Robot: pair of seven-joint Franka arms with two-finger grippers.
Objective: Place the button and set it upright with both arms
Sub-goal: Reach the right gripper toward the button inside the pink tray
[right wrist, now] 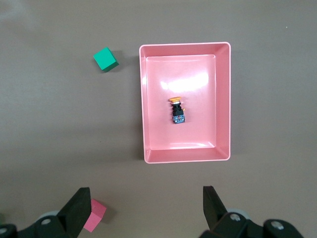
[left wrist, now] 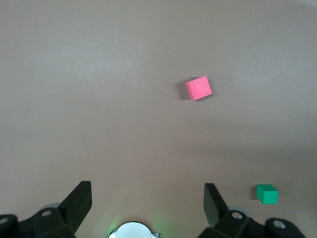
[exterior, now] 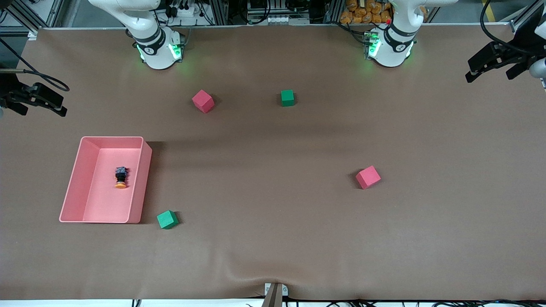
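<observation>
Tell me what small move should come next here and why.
Probably lower the right claw toward the button. The button lies on its side in the pink tray, at the right arm's end of the table. The right claw is open, high above the tray. The left claw, also open, waits over bare table and cubes.

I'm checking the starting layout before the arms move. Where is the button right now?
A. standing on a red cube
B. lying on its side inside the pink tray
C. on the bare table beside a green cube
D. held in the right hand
B: the button lies on its side on the floor of the pink tray, orange cap toward the front camera, no hand near it.
</observation>
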